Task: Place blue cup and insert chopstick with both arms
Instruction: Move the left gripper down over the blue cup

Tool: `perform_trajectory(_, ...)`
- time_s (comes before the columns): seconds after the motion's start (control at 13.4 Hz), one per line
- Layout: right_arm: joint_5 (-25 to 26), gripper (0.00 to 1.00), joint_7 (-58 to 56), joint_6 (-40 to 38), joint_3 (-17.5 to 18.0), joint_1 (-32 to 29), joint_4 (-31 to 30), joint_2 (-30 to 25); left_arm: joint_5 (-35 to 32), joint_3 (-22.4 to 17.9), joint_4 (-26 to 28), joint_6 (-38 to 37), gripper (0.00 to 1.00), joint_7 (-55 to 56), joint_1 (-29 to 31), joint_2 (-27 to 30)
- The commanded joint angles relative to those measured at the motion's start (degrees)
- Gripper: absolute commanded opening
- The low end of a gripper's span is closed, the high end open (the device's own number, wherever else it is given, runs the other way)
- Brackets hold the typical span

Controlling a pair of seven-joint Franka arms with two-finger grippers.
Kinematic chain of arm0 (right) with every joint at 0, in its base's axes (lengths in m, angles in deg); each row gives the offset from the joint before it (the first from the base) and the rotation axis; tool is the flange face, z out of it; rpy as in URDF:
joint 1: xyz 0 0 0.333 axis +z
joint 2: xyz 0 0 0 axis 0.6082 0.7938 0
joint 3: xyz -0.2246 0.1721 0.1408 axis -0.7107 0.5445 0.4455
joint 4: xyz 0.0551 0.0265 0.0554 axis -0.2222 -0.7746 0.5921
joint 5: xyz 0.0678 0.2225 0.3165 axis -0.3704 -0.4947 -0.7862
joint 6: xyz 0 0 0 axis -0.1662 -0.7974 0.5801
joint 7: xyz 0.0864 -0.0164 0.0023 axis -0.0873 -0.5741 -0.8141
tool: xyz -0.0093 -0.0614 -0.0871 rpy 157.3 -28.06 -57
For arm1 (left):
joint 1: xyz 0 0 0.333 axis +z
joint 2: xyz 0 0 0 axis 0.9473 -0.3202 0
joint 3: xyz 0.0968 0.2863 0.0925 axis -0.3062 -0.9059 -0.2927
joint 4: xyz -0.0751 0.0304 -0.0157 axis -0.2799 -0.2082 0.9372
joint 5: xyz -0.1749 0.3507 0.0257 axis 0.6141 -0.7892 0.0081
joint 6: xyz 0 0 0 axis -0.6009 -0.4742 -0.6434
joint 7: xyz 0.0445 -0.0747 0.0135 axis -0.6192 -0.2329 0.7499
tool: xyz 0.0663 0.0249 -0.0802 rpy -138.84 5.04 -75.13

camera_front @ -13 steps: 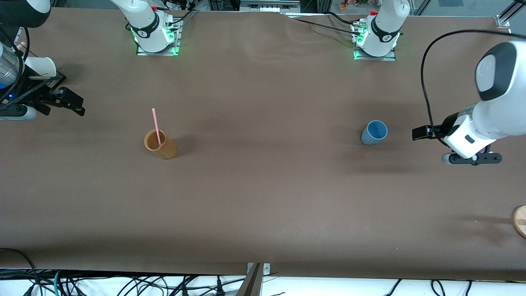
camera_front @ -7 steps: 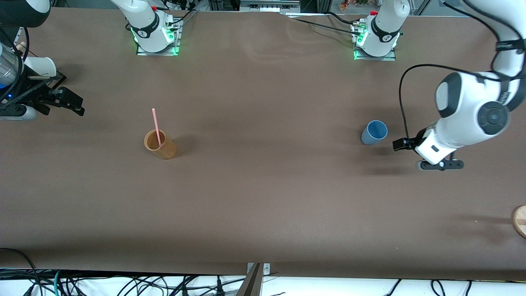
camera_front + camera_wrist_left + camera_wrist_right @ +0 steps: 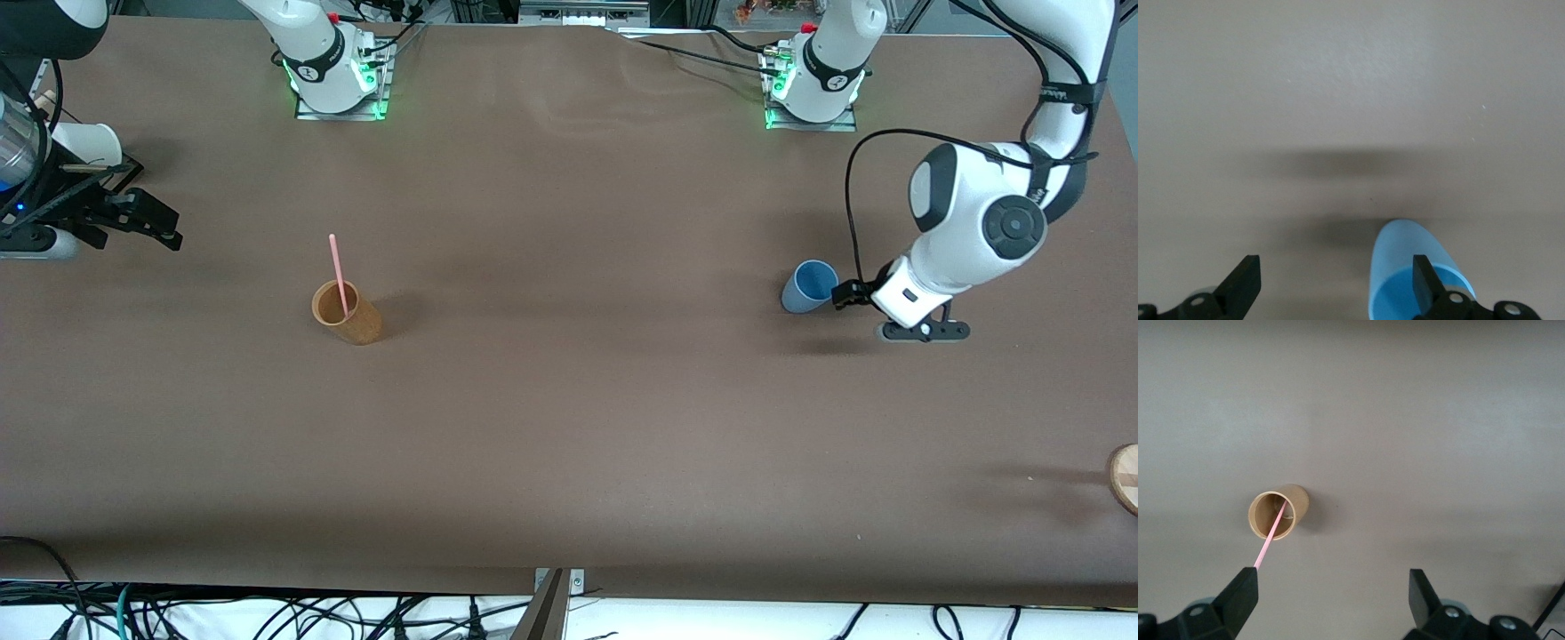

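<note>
The blue cup (image 3: 807, 288) stands upright on the table toward the left arm's end. My left gripper (image 3: 843, 296) is open and low, right beside the cup. In the left wrist view the cup (image 3: 1405, 267) sits at one finger (image 3: 1423, 277), not centred between the two; the gripper (image 3: 1335, 270) holds nothing. The pink chopstick (image 3: 338, 271) stands tilted in the tan cup (image 3: 348, 316) toward the right arm's end. My right gripper (image 3: 169, 227) is open and empty, waiting near that end. Its wrist view (image 3: 1331, 587) shows the tan cup (image 3: 1279, 512) and the chopstick (image 3: 1271, 540).
A white paper cup (image 3: 87, 142) lies by the right arm's wrist at the table's end. A round wooden piece (image 3: 1125, 476) shows at the edge of the left arm's end, nearer the front camera. Cables hang below the table's front edge.
The left arm has swung in and lowered, bringing its open gripper right up beside the blue cup. The right arm, both cups and the chopstick have not moved.
</note>
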Motion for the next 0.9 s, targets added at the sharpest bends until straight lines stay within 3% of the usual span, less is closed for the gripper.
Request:
perform_trajectory(0.0,-0.2,1.0,-0.46,-0.78,-0.57,-0.02,0.22,-0.8,-1.44,-0.22,3.76,1.62,1.0,-0.55,-1.17,3.03)
perform_trajectory(0.82,-0.2,1.0,-0.55,-2.98,-1.28,-0.02,0.14,-1.15,-1.44,-0.13,13.96,12.43,1.0,-0.64,-2.84,5.05)
